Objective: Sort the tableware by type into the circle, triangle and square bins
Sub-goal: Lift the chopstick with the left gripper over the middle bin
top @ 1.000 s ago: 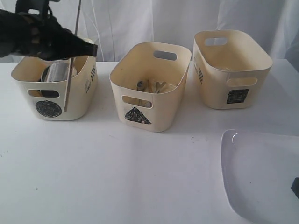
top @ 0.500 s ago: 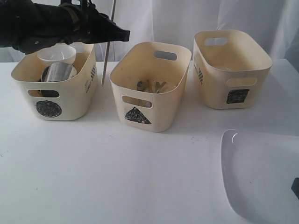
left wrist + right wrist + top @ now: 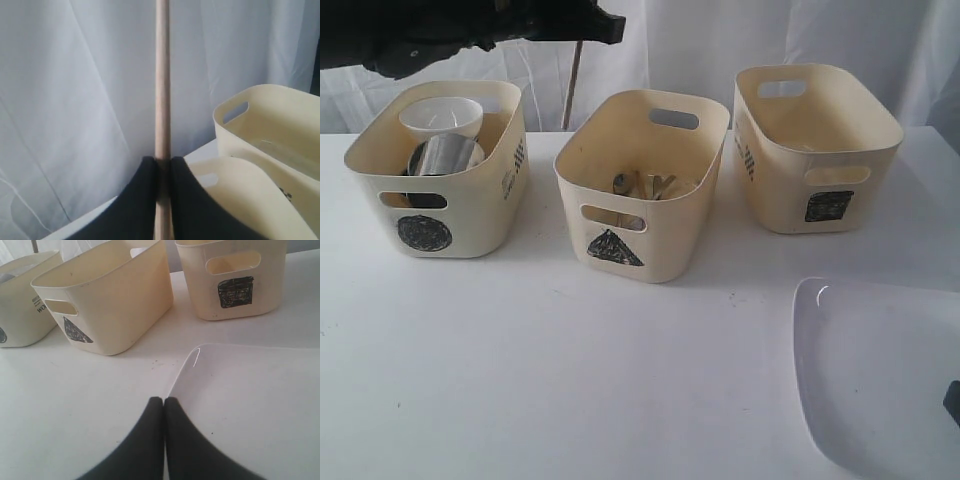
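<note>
Gripping a chopstick [image 3: 161, 75], left end effector [image 3: 161, 165] sits half-cropped

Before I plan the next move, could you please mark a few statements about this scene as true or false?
1. The left claw grips a wooden chopstick. True.
2. The plate lies inside the square bin. False: it lies on the table, in front of that bin.
3. The small white bowl sits in the circle bin. True.
4. The right claw holds a spoon. False: it is shut on nothing, near the plate's edge.
5. The triangle bin is empty. False: utensils lie in it.
</note>
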`<state>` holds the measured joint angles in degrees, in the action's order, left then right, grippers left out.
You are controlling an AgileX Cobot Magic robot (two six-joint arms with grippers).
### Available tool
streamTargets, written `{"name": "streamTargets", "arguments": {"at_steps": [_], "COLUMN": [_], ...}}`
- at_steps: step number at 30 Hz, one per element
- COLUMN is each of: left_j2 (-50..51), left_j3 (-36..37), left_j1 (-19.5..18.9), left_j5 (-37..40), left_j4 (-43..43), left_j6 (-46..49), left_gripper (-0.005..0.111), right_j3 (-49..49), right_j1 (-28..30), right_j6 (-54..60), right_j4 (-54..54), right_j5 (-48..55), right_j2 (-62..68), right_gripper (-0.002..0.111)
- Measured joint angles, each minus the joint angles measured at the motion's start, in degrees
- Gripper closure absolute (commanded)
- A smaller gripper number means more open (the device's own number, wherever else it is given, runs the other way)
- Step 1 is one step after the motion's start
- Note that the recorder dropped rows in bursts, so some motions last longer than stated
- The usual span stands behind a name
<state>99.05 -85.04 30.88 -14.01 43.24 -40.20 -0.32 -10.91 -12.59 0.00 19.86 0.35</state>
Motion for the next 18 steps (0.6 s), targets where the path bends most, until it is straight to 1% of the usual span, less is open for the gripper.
{"name": "streamTargets", "arguments": {"at_steps": [6, 10, 15, 17, 18], "left_j2": [2.9, 5.0, 6.2, 6.3, 6.3], "left_j3": [0.0, 0.0, 0.0, 0.0, 0.0], "left_j1": [1.5, 1.6, 1.7, 1.9, 1.9], "left_j5": [-1.7, -3.5, -3.6, -3.7, -3.7], "left_j4": [-0.4, -1.3, -1.7, -1.8, -1.9], "left_j6": [0.3, 0.3, 0.3, 0.7, 0.9], "left_gripper": [0.107, 0.107, 0.107, 0.104, 0.099], "right_j3": [0.0, 0.0, 0.0, 0.0, 0.0], "right_j1": [0.0, 0.0, 0.0, 0.0, 0.0], "right_j6": [0.0, 0.0, 0.0, 0.0, 0.0], "right_j4": [0.0, 0.0, 0.0, 0.0, 0.0], "right_j5": [0.0, 0.0, 0.0, 0.0, 0.0], "right_j2": [0.0, 0.0, 0.0, 0.0, 0.0], "right_gripper": [0.108, 0.108, 0.108, 0.108, 0.108]}}
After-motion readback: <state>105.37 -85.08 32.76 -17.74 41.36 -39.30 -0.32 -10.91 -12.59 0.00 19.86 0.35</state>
